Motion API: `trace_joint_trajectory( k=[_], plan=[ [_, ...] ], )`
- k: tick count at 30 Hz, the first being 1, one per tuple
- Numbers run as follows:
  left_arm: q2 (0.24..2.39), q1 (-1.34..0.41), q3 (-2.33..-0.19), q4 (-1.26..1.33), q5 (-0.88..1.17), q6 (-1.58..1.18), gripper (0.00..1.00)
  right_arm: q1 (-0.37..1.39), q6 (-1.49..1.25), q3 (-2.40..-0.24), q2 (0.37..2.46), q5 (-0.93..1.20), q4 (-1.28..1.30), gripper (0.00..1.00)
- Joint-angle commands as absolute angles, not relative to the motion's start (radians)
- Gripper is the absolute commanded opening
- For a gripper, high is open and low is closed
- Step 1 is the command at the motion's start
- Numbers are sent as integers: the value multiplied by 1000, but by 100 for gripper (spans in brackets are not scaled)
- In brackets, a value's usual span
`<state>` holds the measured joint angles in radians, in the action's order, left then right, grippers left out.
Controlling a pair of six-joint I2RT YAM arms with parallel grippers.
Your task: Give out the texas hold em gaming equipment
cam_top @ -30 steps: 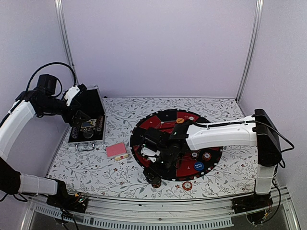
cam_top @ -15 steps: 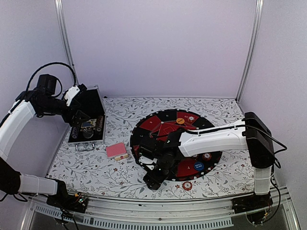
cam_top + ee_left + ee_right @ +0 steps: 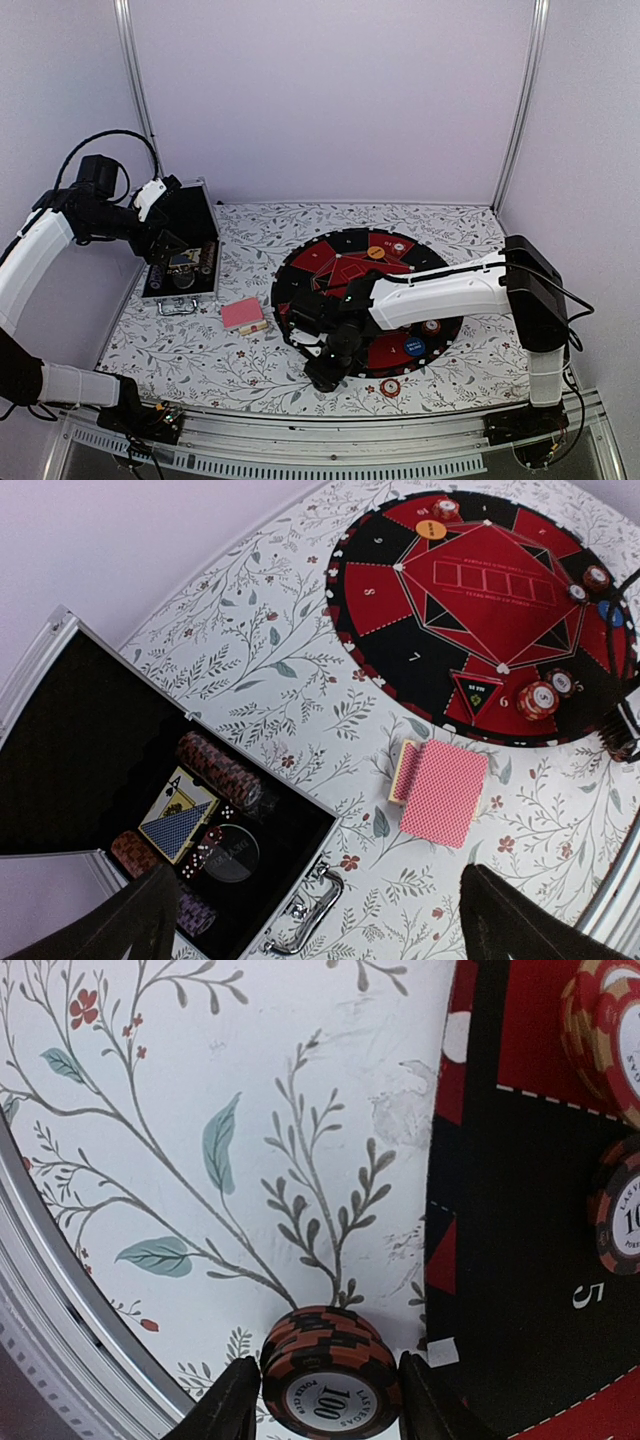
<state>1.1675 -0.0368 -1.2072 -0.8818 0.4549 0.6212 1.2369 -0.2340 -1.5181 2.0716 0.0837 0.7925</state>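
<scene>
Right tool [image 3: 325, 1405] pinching chip stack [image 3: 328, 1355]; rims black-orange striped, white centre marked 100; left tool [image 3: 320, 930] agape

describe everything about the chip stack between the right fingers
The chip stack is a short pile of round chips, edges striped orange-red and black, the top one with a white label reading 100. It lies flat on the floral cloth beside the mat, the right fingers seemingly touching both sides.

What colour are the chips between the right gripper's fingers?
The chips are black with orange-red edge stripes, white centre marked 100; clearest in right wrist view.
</scene>
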Motion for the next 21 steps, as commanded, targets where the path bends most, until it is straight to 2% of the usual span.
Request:
trace_joint_trajectory(
  k=[1, 14, 21],
  plan=[
    [1170, -48, -1223, -897, 454, 627, 100, 1246, -230, -1543, 2072, 59, 796, 48],
    [1172, -48, -1223, -893, 456, 627, 100, 1242, -232, -1588, 2029, 10, 861, 29],
    [1177, -47, -1217, -892, 460, 631, 100, 1169, -241, -1642, 1987, 13, 889, 25]
  ],
)
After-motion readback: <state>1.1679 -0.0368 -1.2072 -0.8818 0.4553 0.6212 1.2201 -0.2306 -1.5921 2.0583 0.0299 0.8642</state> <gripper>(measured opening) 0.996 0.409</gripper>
